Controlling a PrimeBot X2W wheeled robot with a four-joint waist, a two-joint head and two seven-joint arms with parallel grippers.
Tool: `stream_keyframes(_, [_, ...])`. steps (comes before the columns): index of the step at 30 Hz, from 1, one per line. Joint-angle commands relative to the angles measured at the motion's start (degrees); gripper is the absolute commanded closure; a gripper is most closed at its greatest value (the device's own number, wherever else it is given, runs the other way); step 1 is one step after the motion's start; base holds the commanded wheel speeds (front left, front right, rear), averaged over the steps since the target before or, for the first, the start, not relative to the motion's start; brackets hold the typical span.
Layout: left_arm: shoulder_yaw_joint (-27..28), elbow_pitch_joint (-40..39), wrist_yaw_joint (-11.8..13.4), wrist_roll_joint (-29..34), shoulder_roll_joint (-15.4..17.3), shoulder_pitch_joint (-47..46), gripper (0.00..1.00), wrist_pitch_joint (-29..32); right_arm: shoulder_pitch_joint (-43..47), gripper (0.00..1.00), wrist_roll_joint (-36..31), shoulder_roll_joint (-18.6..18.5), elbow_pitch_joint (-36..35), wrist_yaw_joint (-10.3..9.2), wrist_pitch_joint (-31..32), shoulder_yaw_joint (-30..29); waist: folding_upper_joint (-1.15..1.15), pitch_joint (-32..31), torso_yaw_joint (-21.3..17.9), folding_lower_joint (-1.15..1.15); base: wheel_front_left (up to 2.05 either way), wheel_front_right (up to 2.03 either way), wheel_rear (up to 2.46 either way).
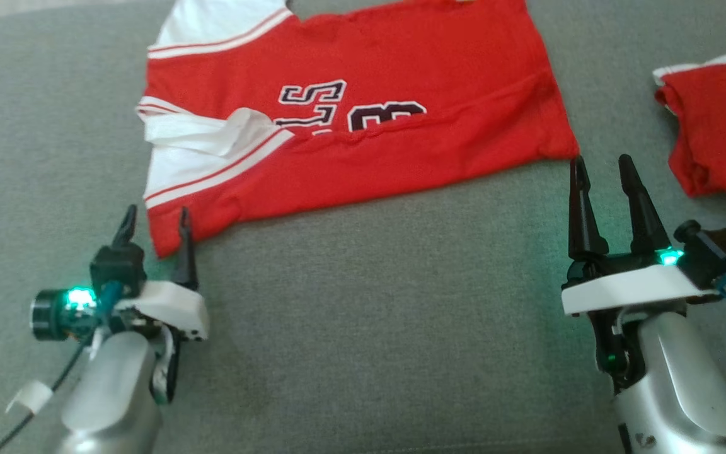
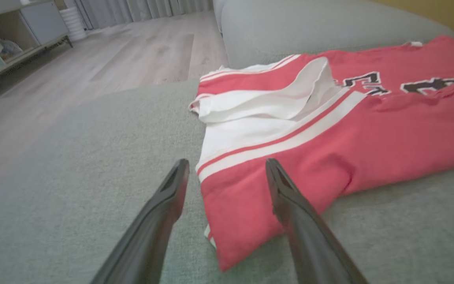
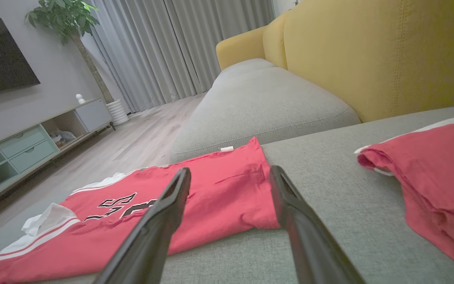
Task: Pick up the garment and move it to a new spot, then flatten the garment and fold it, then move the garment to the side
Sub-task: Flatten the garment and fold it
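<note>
On grey cushion point(image 1: 363, 315) | red garment point(image 1: 401, 69) | black lettering point(image 1: 350, 110) folded, unreadable

The garment point(image 1: 413, 157), a red jersey with white, red-striped shoulders, lies spread sideways on the grey sofa cushion point(image 1: 369, 302). Its near edge is folded up over part of the black-and-white lettering point(image 1: 338, 107). A white sleeve point(image 1: 212, 132) lies crumpled at its left end.
</note>
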Motion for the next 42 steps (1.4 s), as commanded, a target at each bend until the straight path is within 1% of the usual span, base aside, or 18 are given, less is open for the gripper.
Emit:
stream_keyframes(1, [2.3,0.4,-0.4,-0.4,2.3,-2.6,0.00,0.8,-2.0,0.00,-0.1,0.5,-2.4,-0.05,-0.5,1.3,0.00,1.4,-1.1,-0.01,0.00,0.00,0.00])
stream_keyframes(5, [3.2,4.9,-0.4,-1.2,3.0,-4.9,0.00,1.5,-2.3,0.00,0.1,0.5,-2.9,-0.05,-0.5,1.9,0.00,2.9,-2.2,-0.01,0.00,0.00,0.00])
stream_keyframes(8, [3.4,6.8,-0.4,-1.5,3.2,-5.6,0.00,1.8,-2.3,0.00,0.0,0.5,-3.3,-0.05,-0.5,2.3,0.00,3.5,-2.8,-0.01,0.00,0.00,0.00])
stream_keyframes(12, [2.5,10.7,-1.9,-1.9,3.1,-6.6,0.00,4.2,-2.0,0.00,-0.4,0.5,-4.1,-0.05,-0.5,2.8,0.00,4.1,-3.6,-0.01,0.00,0.00,0.00])
stream_keyframes(13, [2.2,11.5,-2.4,-2.1,3.0,-6.7,0.26,5.1,-1.8,0.00,-0.4,0.5,-4.2,-0.05,-0.5,2.6,0.00,4.1,-3.7,-0.01,0.00,0.00,0.00])
stream_keyframes(14, [2.0,12.1,-2.9,-2.2,3.0,-6.9,0.61,5.6,-1.7,0.00,-0.3,0.5,-4.4,-0.05,-0.5,2.6,0.00,4.0,-3.9,-0.01,0.00,0.00,0.00])
stream_keyframes(15, [2.2,12.5,-3.1,-2.5,2.9,-7.0,1.00,5.6,-1.6,0.00,-0.3,0.5,-4.5,-0.05,-0.5,2.5,0.00,4.0,-4.0,-0.01,0.00,0.00,0.00])
stream_keyframes(17, [2.3,12.7,-3.0,-2.7,2.9,-7.4,1.00,4.5,-1.5,0.00,-0.2,0.5,-4.4,-0.05,-0.5,2.3,0.00,3.6,-4.0,-0.01,0.00,0.00,0.00])
stream_keyframes(19, [2.3,12.4,-2.8,-2.5,2.8,-7.8,1.00,2.0,-1.4,0.00,-0.2,0.5,-4.1,-0.05,-0.5,2.0,0.00,3.0,-3.7,-0.01,0.00,0.00,0.00])
stream_keyframes(23, [2.1,9.5,-2.4,-1.7,2.2,-8.3,1.00,-3.2,-1.6,0.00,-1.0,0.5,-2.3,-0.05,-0.5,1.6,0.00,1.5,-2.6,-0.01,0.00,0.00,0.00])
stream_keyframes(27, [1.4,4.4,-2.5,-0.4,1.4,-8.3,1.00,-4.7,-3.2,0.00,-3.6,0.5,0.3,-0.05,2.0,-0.6,0.00,0.4,-0.8,-0.01,0.00,0.00,0.00])
stream_keyframes(30, [0.9,0.3,-2.7,0.7,1.1,-7.7,1.00,-5.0,-5.6,0.00,-5.3,0.5,2.8,-0.05,5.2,-2.2,0.00,0.2,0.4,-0.01,0.00,0.00,0.00])
stream_keyframes(37, [-1.1,-6.5,-3.6,2.9,0.8,-6.2,1.00,-5.0,-13.7,0.00,-10.6,0.5,13.5,-0.05,14.4,-8.8,0.00,1.1,3.0,-0.01,0.00,0.00,0.00])
stream_keyframes(42, [-2.1,-8.5,-4.0,3.4,0.4,-6.2,1.00,-5.0,-18.7,0.00,-16.8,0.5,21.9,-0.05,17.4,-13.5,0.00,2.4,4.4,-0.01,0.00,0.00,0.00])
